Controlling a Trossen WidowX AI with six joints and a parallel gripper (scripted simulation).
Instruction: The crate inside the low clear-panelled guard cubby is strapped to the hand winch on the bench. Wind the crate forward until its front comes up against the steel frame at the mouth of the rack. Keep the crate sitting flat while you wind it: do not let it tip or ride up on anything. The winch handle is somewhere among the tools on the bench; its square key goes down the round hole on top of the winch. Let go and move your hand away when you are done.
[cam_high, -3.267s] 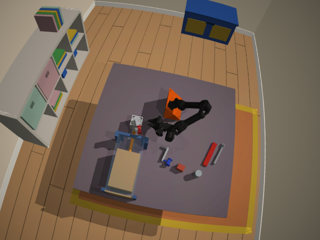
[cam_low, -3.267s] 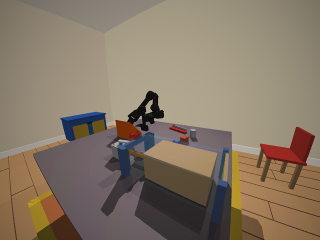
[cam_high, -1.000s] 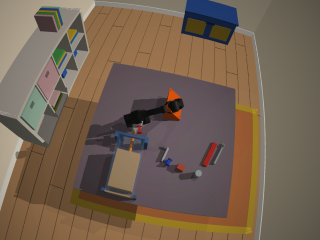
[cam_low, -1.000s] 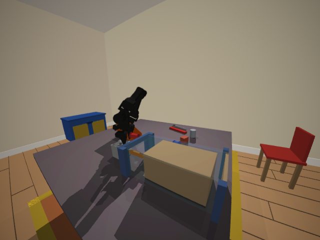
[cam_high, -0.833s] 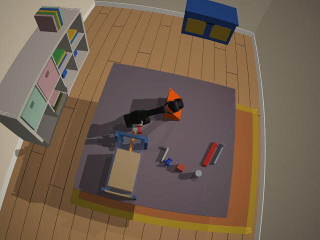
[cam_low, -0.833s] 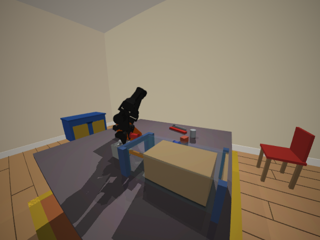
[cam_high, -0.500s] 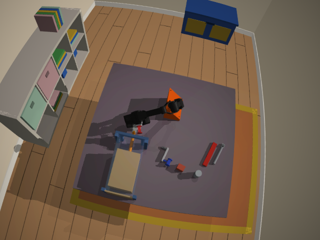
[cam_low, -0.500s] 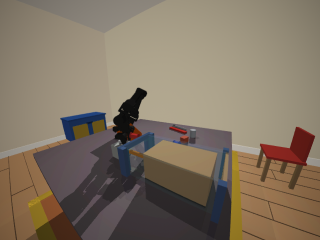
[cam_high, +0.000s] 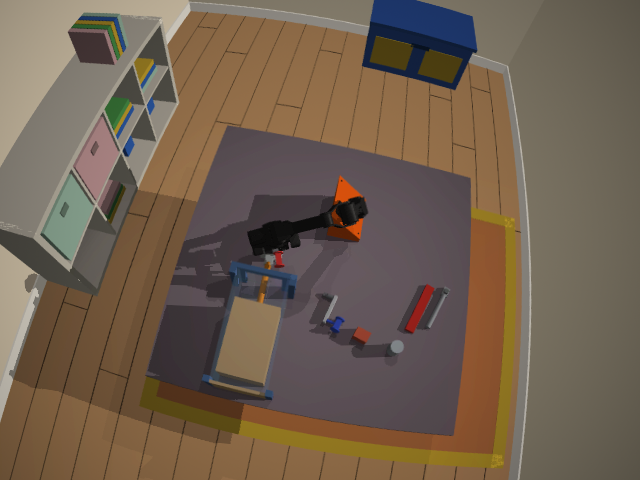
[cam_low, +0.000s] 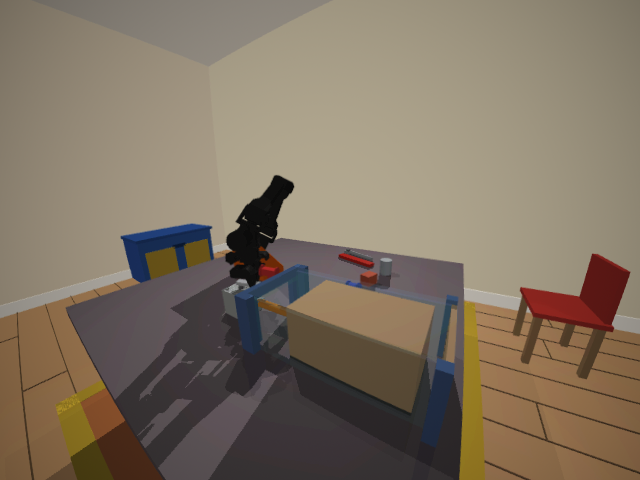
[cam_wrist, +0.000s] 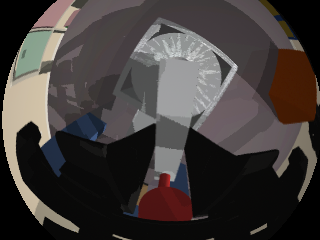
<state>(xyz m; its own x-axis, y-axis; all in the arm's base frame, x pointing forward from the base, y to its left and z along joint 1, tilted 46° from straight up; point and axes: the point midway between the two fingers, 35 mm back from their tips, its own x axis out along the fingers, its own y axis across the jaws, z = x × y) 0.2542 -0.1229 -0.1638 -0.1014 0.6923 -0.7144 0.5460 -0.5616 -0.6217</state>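
The tan crate (cam_high: 248, 341) (cam_low: 356, 320) sits flat inside the clear-panelled cubby. Its front stands a short way back from the blue frame (cam_high: 263, 268) (cam_low: 273, 281) at the mouth. An orange strap (cam_high: 263, 290) (cam_low: 271, 305) runs from the crate to the grey winch (cam_high: 264, 256) (cam_low: 232, 297) (cam_wrist: 180, 54). The winch handle's grey arm (cam_wrist: 175, 100) lies on top of the winch, with its red knob (cam_high: 279, 258) (cam_low: 267, 271) (cam_wrist: 164, 204) at the free end. My gripper (cam_high: 276, 253) (cam_wrist: 171, 130) reaches down over the winch and has its fingers apart, not gripping the red knob.
On the bench right of the cubby lie a grey handle with a blue knob (cam_high: 338, 318), a red block (cam_high: 361, 334), a grey cylinder (cam_high: 396, 347), a red bar (cam_high: 419, 308) and a grey rod (cam_high: 437, 308). The arm's orange base (cam_high: 345, 227) stands behind the winch.
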